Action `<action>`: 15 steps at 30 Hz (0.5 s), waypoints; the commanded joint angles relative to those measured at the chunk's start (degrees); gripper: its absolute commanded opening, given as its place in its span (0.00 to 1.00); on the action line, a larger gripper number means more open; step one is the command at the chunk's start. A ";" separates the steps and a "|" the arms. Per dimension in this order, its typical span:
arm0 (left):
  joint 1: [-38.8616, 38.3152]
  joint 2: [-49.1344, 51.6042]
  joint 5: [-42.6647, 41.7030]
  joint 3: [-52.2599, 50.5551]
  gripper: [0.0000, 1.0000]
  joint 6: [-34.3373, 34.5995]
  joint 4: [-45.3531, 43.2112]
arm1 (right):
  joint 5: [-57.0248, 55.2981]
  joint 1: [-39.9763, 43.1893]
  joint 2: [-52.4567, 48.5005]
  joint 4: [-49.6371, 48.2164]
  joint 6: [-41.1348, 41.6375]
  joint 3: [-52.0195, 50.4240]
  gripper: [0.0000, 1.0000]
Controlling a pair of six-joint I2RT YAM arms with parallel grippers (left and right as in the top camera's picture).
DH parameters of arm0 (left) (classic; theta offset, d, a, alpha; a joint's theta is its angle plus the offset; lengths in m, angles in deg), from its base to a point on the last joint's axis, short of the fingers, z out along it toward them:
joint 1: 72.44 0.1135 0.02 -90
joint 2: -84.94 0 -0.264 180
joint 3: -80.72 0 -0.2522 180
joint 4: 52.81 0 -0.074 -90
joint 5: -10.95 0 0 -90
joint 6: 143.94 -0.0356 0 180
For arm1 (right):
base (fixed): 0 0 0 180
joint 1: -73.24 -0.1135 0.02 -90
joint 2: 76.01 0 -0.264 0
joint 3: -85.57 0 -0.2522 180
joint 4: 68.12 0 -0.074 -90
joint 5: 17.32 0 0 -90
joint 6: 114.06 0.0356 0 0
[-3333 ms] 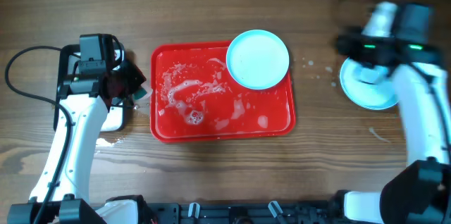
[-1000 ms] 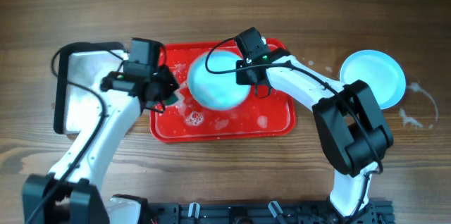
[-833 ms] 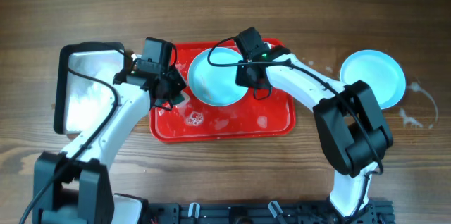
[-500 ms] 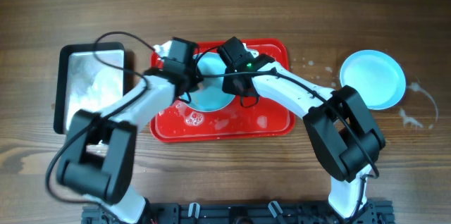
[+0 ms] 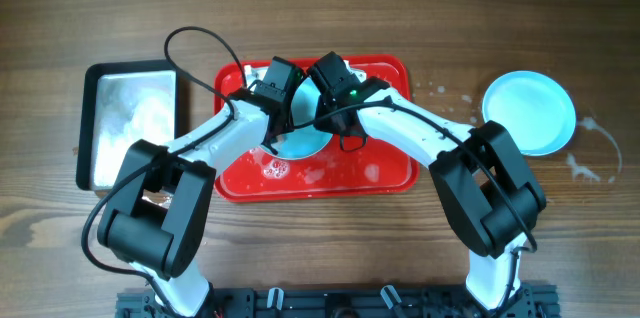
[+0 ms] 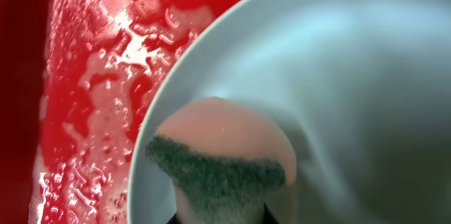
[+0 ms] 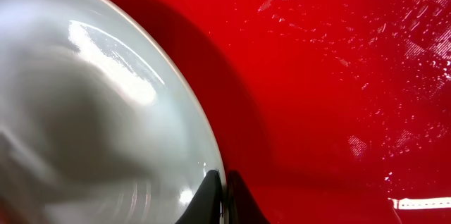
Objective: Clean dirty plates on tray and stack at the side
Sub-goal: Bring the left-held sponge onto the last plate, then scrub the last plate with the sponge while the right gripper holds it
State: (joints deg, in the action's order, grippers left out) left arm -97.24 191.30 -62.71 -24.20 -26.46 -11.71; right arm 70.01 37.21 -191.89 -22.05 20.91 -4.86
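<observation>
Red plastic, wet and flecked with suds, lies behind both sets of fingers. This is the tray (image 5: 385, 170), which sits on the wooden table (image 5: 500, 18), and the two arms meet over it.

The right gripper (image 7: 222, 197) is clenched on the rim of a pale-blue plate (image 7: 91, 125). Its two dark fingertips (image 7: 208, 194) pinch the edge. The plate's glossy face spreads away to one side of them, and bare tray lies on the other. The plate throws a dark shadow on the tray just beside the fingers.

The left gripper (image 6: 220, 215) grasps a sponge (image 6: 218, 146), peach-coloured with a dark green scouring face. The sponge juts out ahead of the fingers, of which only dark edges show. Its end lies against the plate's inner face, just inside the rim. Past that rim, foamy tray shows.

Well apart from both grippers, out on the right gripper's side, another plate (image 5: 528, 111) rests on the table off the tray, with water spots near it. On the left gripper's side, a silver pan (image 5: 130, 123) with a black rim sits beside the tray, with white foam in it.
</observation>
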 commanded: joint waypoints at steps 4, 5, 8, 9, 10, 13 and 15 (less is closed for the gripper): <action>0.31 3.50 2.34 0.35 0.04 -4.79 -12.79 | 0.00 -0.24 -3.19 0.28 -1.09 -1.70 0.04; 0.33 4.33 3.87 0.35 0.04 -4.79 -13.64 | 0.00 -0.24 -3.19 0.28 -1.09 -1.68 0.04; 0.68 8.85 11.23 0.35 0.04 -4.79 -16.50 | 0.00 -0.24 -3.19 -0.20 -1.09 -1.70 0.04; 0.74 9.70 12.52 0.35 0.04 -4.79 -16.65 | 0.00 -0.24 -3.19 -0.33 -1.07 -1.70 0.04; 0.76 10.38 14.10 0.35 0.04 -4.81 -16.55 | 0.00 -0.24 -3.19 -0.37 -1.09 -1.70 0.04; 0.81 10.34 20.81 0.39 0.04 -4.79 -16.24 | 0.00 -0.24 -3.19 -0.57 -1.07 -1.70 0.04; 1.07 10.21 25.42 0.55 0.04 -4.83 -16.28 | 0.00 -0.24 -3.19 -0.76 -1.11 -1.68 0.04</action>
State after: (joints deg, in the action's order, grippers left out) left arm -97.37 198.06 -50.93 -22.71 -30.63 -28.81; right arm 71.23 37.23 -192.21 -24.15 20.71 -4.93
